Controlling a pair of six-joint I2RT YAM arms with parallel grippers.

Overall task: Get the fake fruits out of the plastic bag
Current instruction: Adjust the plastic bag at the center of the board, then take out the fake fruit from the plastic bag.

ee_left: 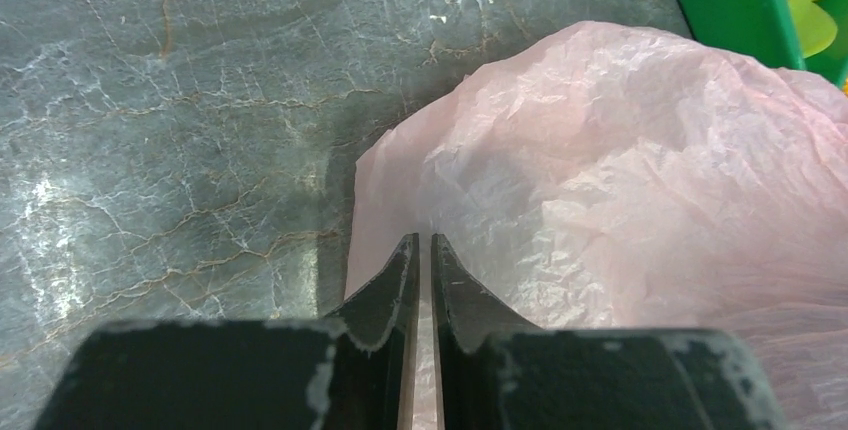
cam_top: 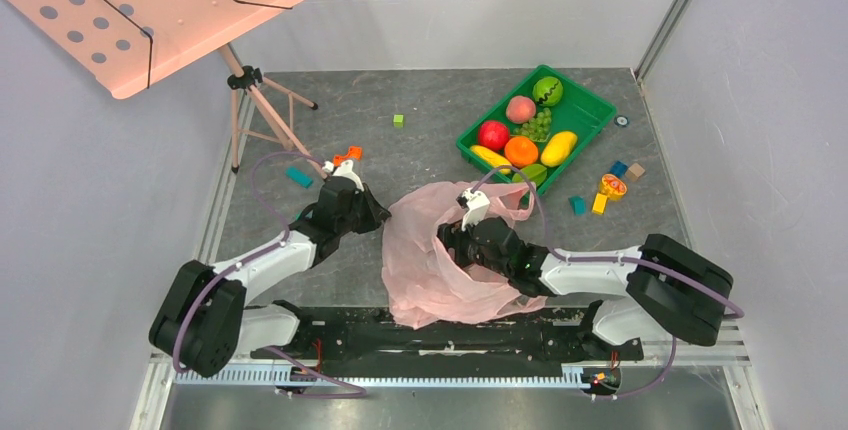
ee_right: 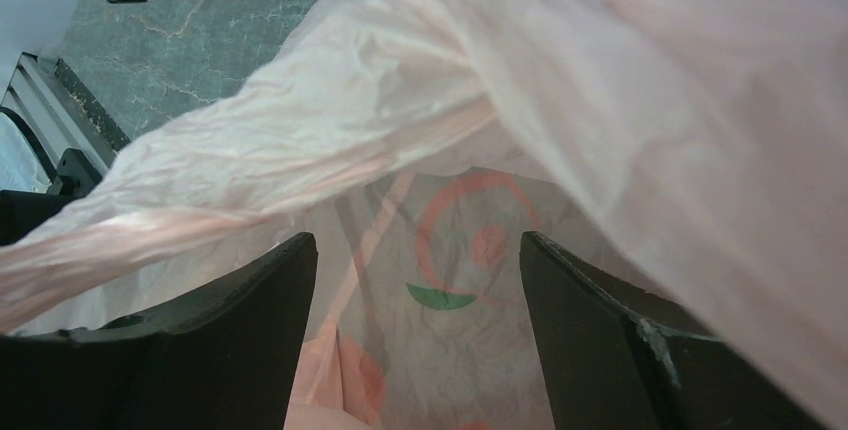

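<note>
Plastic bag (cam_top: pixel 430 260) lies crumpled on the counter (cam_top: pixel 420 150) between the two arms. The left fingers (ee_left: pixel 390 290) are shut just over its edge, holding nothing. The right fingers (ee_right: pixel 250 320) are spread wide inside the opening, grasping nothing. Fake fruits (cam_top: pixel 493 134) sit in the green tray (cam_top: pixel 590 110); I cannot tell whether any lie inside the bag.

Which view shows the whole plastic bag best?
Top external: the plastic bag shows whole there, crumpled, with its full outline. Left wrist shows only one side of it; right wrist looks inside, at film and print.
</note>
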